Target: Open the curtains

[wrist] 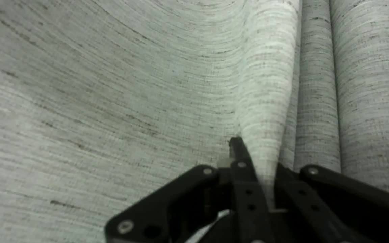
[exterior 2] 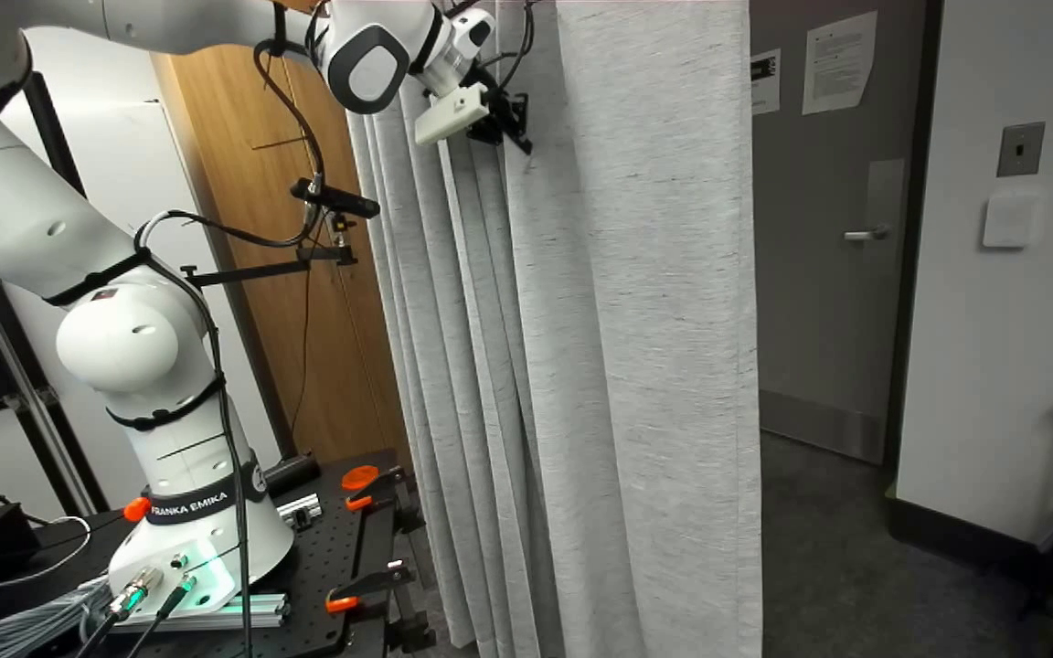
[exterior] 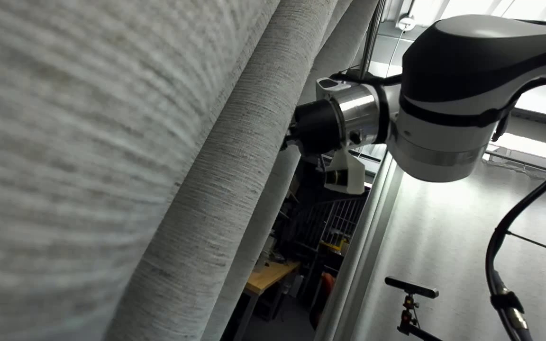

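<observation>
The curtains [exterior 2: 673, 302] hang as light-grey streaked fabric, bunched in long folds on their left part and flatter toward a straight hem edge at the right. Up high, my gripper [exterior 2: 515, 132] is against the cloth. In the wrist view a narrow fold of the curtains [wrist: 268, 84] runs down between the black fingers [wrist: 245, 182], and the gripper [wrist: 258, 153] is shut on it. More deep folds stand to the right of the fingers there. In an exterior view a near fold of the curtains [exterior: 235, 156] hides the fingertips; only the black gripper base shows.
Beside the arm a small camera on a bracket [exterior 2: 335, 198] stands near the curtain folds. A cable loop [exterior 2: 234, 233] hangs from the arm. Clamps [exterior 2: 371, 585] sit along the table edge. Beyond the curtain's edge is a grey door [exterior 2: 837, 302]. A wooden desk [exterior: 271, 276] shows behind.
</observation>
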Motion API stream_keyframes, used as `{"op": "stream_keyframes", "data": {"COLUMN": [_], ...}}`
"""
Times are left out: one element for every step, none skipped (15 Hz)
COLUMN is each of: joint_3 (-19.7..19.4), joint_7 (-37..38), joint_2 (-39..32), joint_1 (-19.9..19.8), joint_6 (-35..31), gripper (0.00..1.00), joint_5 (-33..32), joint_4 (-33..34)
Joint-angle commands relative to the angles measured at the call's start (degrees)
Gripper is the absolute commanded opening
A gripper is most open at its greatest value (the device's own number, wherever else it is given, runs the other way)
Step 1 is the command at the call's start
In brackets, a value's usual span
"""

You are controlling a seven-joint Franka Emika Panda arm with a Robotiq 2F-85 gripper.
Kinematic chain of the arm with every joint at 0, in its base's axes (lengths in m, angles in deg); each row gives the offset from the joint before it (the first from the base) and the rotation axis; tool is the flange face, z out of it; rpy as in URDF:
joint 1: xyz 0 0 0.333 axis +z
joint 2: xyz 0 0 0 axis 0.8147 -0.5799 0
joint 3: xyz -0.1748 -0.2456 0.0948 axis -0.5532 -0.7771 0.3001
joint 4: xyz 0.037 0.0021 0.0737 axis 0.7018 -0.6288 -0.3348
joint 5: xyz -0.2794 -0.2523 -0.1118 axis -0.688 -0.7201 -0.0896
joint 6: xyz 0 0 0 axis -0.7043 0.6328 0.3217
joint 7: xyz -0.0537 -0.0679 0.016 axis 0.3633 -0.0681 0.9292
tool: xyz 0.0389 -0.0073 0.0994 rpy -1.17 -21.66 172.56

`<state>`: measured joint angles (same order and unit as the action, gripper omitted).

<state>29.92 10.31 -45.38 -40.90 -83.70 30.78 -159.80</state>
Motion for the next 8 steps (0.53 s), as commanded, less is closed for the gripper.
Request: {"op": "stream_keyframes", "data": {"joint_3": [1.6,1.9,2.1,2.6,3.1,3.4,3.6,3.7], "joint_7": [8.3,10.4,12.7,15.3,17.7,20.2,22.3,23.7], "joint_2": [-2.1,-2.5,-2.8,-3.2,-3.6,-3.9,-4.0,-3.9], "joint_1": [3.3,3.5,3.6,3.4,3.1,3.0,3.2,3.7], "joint_6": [-1.6,-2.3,-2.8,-3.3,-3.5,-3.6,-3.8,-3.7], "gripper": [0.0,0.0,0.0,0.0,0.0,0.0,0.0,0.0], "joint_5": [-9.4,-12.0,-14.4,-17.2,-19.9,-22.3,-24.6,-26.3], "joint_4": [-5.7,-5.4,-5.2,-4.9,-4.6,-4.3,-4.1,-4.0]}}
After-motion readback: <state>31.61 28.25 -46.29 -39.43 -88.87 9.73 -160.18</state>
